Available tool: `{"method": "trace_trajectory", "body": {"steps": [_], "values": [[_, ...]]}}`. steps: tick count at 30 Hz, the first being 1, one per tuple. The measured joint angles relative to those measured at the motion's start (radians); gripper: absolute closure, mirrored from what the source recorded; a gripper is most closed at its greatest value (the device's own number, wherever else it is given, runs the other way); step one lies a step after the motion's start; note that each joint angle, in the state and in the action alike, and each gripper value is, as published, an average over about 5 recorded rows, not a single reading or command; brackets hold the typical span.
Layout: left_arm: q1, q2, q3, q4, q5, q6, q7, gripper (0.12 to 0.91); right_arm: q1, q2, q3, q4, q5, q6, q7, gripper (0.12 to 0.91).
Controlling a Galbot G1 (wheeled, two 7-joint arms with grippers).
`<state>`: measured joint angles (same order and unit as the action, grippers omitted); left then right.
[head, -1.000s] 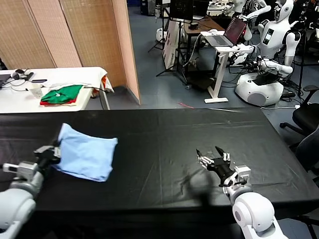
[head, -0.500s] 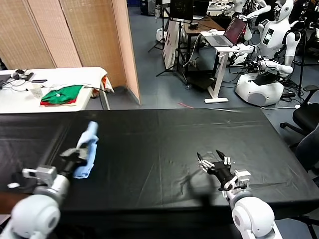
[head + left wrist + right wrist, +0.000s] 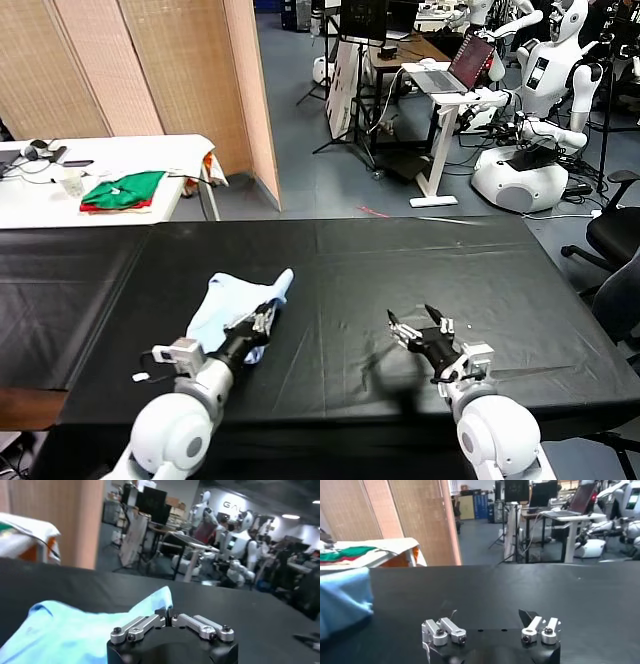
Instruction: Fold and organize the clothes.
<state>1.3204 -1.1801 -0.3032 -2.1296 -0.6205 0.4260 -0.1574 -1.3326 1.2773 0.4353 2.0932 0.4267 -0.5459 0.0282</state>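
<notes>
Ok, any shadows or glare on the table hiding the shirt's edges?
Head view: the T-shirt stands out bright on the black table, no glare; the right gripper throws a soft shadow on bare table, clear of the shirt. Left wrist view: shirt evenly lit; a ceiling light glares only in the background. Right wrist view: table matte.

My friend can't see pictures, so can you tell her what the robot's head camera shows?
The robot's left hand pinches a crumpled pale blue T-shirt on a black table. Its right hand hovers open over bare table, apart from the shirt. Behind, a white table holds folded green-and-red clothes, and other white robots stand at the back.
</notes>
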Motion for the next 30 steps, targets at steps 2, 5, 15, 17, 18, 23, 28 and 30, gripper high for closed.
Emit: {"method": "trace_trajectory", "body": {"steps": [2,5,15,17,18,23,28,30], "values": [[0.006,0.000,0.003,-0.002,0.010,-0.009,0.017,0.719,0.007,-0.005,-0.011,-0.004,0.042,-0.018,0.001,0.118],[0.014,0.003,0.002,-0.008,0.008,-0.028,0.037,0.534,0.020,-0.011,-0.027,-0.013,0.111,-0.055,0.009,0.118],[0.032,0.022,-0.036,-0.006,0.011,-0.056,0.038,0.128,0.074,0.002,-0.120,-0.064,0.274,-0.117,0.047,0.118],[0.040,0.024,-0.044,-0.006,0.022,-0.057,0.036,0.125,0.086,0.010,-0.143,-0.079,0.295,-0.118,0.053,0.118],[0.044,0.024,-0.048,-0.006,0.029,-0.058,0.036,0.124,0.093,0.016,-0.155,-0.088,0.305,-0.119,0.055,0.118],[0.063,0.022,-0.066,-0.001,0.056,-0.063,0.036,0.123,0.127,0.048,-0.203,-0.138,0.346,-0.122,0.067,0.118],[0.084,0.024,-0.084,0.001,0.064,-0.066,0.036,0.123,0.155,0.080,-0.226,-0.191,0.354,-0.116,0.069,0.174],[0.090,0.025,-0.091,-0.001,0.068,-0.066,0.036,0.123,0.164,0.091,-0.231,-0.211,0.358,-0.113,0.069,0.256]]}}
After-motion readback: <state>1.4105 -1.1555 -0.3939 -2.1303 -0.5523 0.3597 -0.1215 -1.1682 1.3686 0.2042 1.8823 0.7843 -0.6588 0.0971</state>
